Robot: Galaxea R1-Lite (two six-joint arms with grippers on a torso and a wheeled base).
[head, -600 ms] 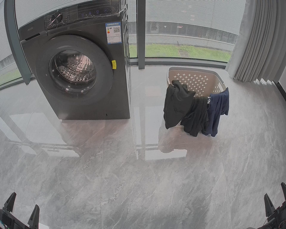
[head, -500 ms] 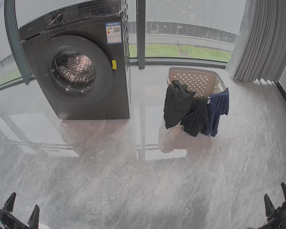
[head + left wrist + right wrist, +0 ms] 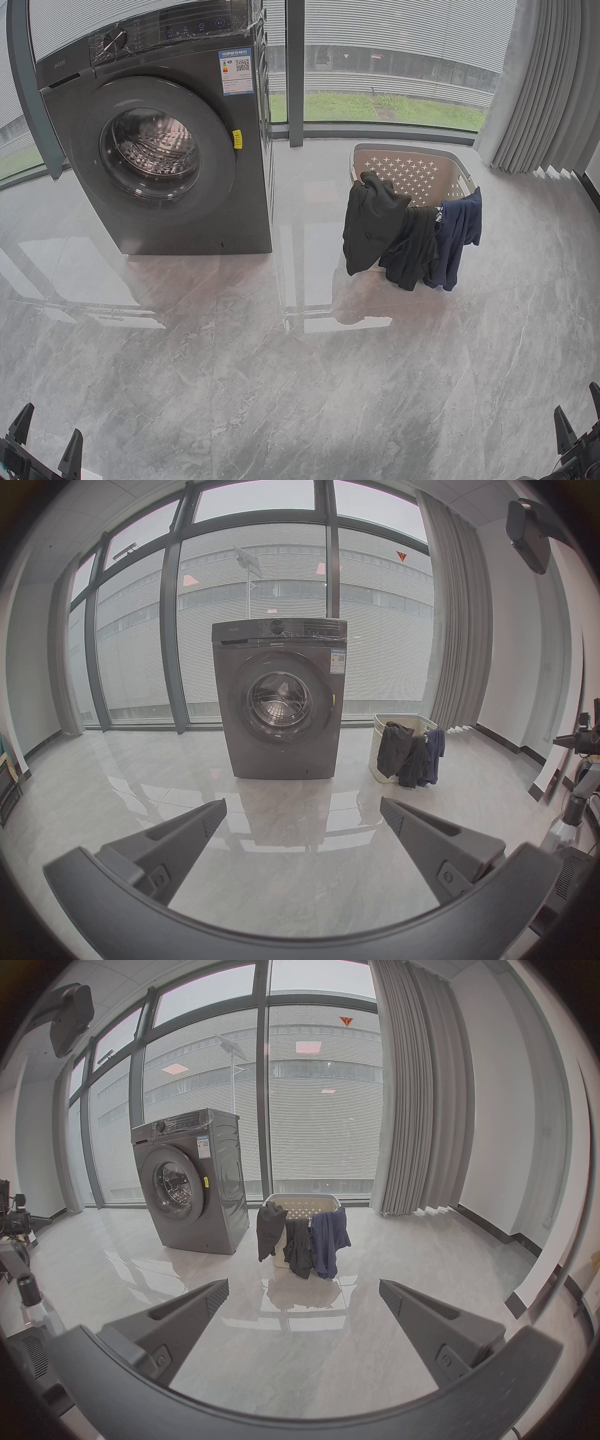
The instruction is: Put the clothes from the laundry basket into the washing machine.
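Between the earlier frames and now the whole head view has slid a little, so the camera has moved, not the things; both grippers keep their spots at the picture's lower corners. High above the grey floor (image 3: 300,387) the left gripper (image 3: 52,420) has its fingers spread apart and empty, and the right gripper (image 3: 575,400) is likewise open with nothing between its fingers. Far ahead on the left, the washing machine (image 3: 156,137) stands by the window. To its right, well apart, stands the laundry basket (image 3: 406,150). Three clothes hang over its near rim: a black garment (image 3: 372,222), a dark garment (image 3: 412,250) and a navy garment (image 3: 456,237).
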